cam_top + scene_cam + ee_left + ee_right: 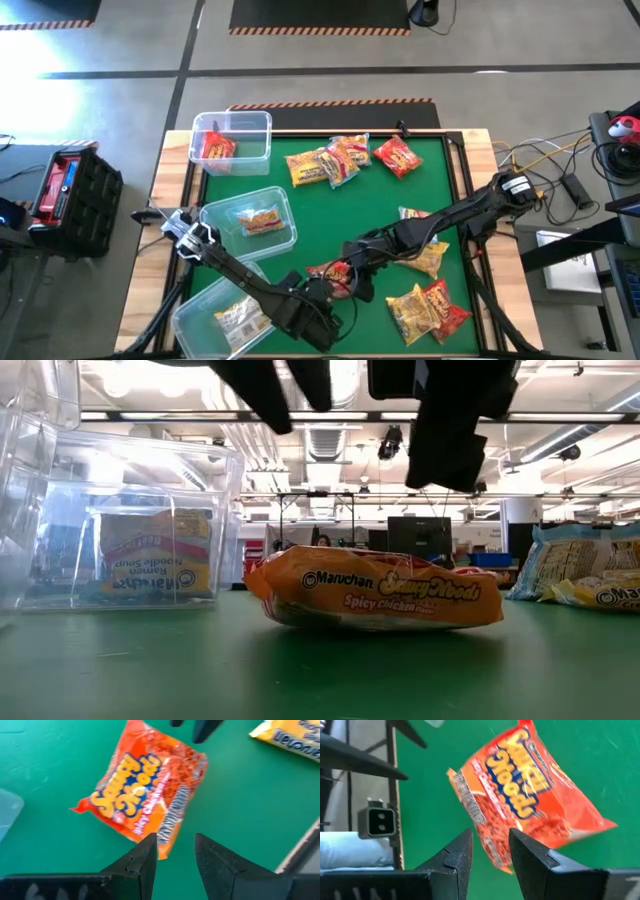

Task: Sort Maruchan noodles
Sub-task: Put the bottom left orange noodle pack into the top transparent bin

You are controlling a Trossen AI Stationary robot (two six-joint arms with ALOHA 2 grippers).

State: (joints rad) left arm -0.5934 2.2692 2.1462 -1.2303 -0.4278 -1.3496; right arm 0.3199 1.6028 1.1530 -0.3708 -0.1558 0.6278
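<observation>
Across the green table (330,215), seen from above, both dark arms reach toward the near middle, where an orange packet (333,272) lies flat on the mat between the left gripper (322,290) and the right gripper (352,277). Three clear bins stand along the left side: the far bin (235,128) holds a red packet (216,148), the middle bin (268,200) an orange one, and the near bin (205,305) a yellow one. Loose packets remain on the mat: a cluster at the far centre (330,162), a red one beside it (397,156), a pair under the right arm (430,258) and a pile at the near right corner (428,310). Only the overhead camera shows that layout; the table-level camera instead gives the orange packet's (375,598) label (Maruchan, Spicy Chicken) and shows it resting on the mat with dark gripper parts hanging just above it, without clear contact. That level view also shows a bin (150,530) at left with a packet standing inside, and yellow packets (580,575) at right. Each wrist camera settles what the others cannot: the left gripper (175,855) has its fingers apart with a narrow gap, holding nothing, poised over the packet's (145,790) end seam, and the right gripper (491,847) likewise has parted, empty fingers over the opposite edge of the same packet (530,790).
</observation>
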